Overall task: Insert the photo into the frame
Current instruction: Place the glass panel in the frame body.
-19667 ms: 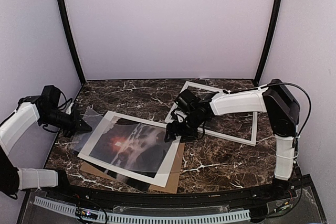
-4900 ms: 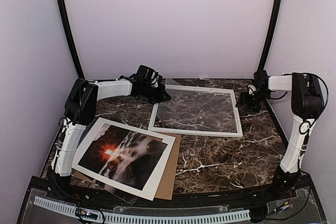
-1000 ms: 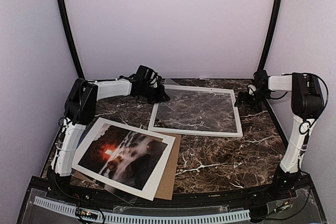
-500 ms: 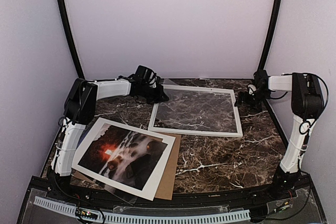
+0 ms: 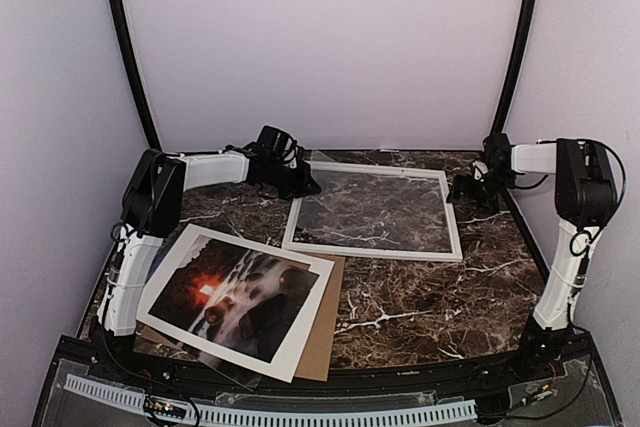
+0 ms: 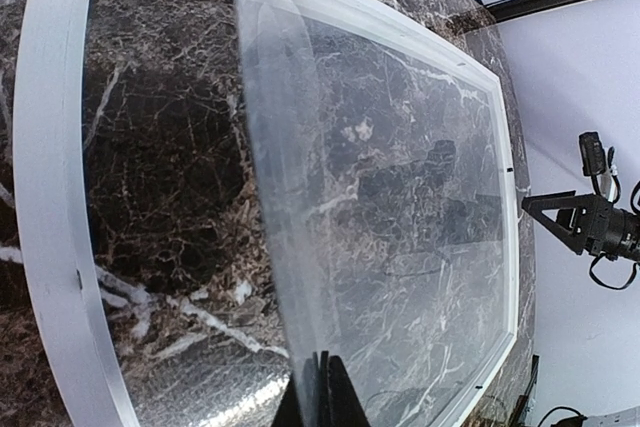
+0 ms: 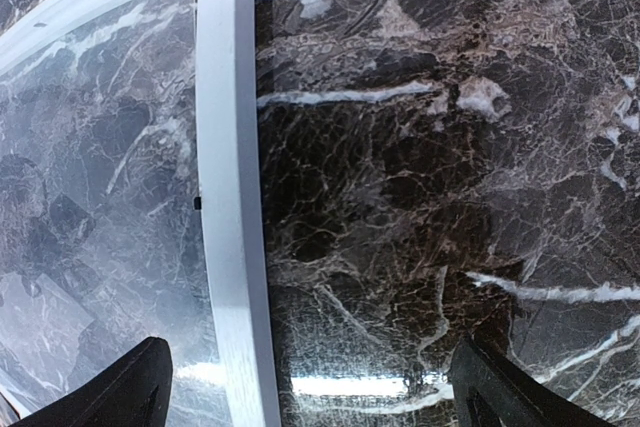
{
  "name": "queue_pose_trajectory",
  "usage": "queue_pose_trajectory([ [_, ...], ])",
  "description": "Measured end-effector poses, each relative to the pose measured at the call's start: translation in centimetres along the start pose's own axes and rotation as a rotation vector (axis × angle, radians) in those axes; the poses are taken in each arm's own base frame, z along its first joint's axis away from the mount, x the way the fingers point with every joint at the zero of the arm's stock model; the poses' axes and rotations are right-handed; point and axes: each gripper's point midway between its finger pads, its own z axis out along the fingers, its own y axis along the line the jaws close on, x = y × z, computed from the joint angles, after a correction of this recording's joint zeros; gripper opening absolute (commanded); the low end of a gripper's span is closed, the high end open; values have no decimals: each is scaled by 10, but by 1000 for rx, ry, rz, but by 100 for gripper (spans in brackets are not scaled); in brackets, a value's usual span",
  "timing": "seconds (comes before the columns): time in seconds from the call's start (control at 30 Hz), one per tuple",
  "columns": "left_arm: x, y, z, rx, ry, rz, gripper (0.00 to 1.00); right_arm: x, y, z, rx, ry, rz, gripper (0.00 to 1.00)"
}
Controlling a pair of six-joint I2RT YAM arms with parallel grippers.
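Little has changed in the last second: both arms stand almost as they did, and only the left gripper, at the frame's far left corner, has shifted by a very small amount. It is closed tight on the edge of a clear sheet. The sheet is bowed up on this side, while the rest of it seems to lie over the frame's opening. The right gripper is spread wide at the frame's right side, with the white rail passing between its fingers, and it holds nothing. For the task this means, I think, that the work rests on seating the sheet and the main step is not yet begun. The photo lies on the tabletop to the near left of the frame, well apart from both grippers, with a white mat around it and brown cardboard beneath. Against the earliest picture the difference is large. Then the frame lay further right and turned at an angle, the left gripper held the sheet far to the left of it, and the right gripper was at the mat's corner. Now the frame is squared up, the sheet is over it, and the photo pile has turned a little. Next, in my judgement, the left gripper must let the sheet down flat before either arm fetches the photo.
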Motion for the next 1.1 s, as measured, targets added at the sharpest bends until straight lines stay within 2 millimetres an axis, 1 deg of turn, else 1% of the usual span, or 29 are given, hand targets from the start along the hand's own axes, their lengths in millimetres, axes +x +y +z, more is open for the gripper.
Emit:
queue_pose_trajectory([
  [0.23,0,-1,1,5,-4,-1,0,0,2,0,-8,1,-1,99],
  [0.33,1,-2,1,6,-3,1,0,-6,7,-3,-14,-12,-7,99],
  [0.43,2,-4,2,8,0,3,0,-12,15,-5,-24,-27,-22,99],
  [0.63,3,-6,3,11,0,5,0,-13,45,-5,-56,-33,-79,98],
  [0.93,3,-7,3,16,1,7,0,-20,104,-10,-147,-56,-170,96],
  [1.07,3,-7,3,16,1,7,0,-15,126,-2,-189,-36,-195,96],
  [1.1,3,-7,3,16,1,7,0,-12,129,3,-199,-22,-197,96],
])
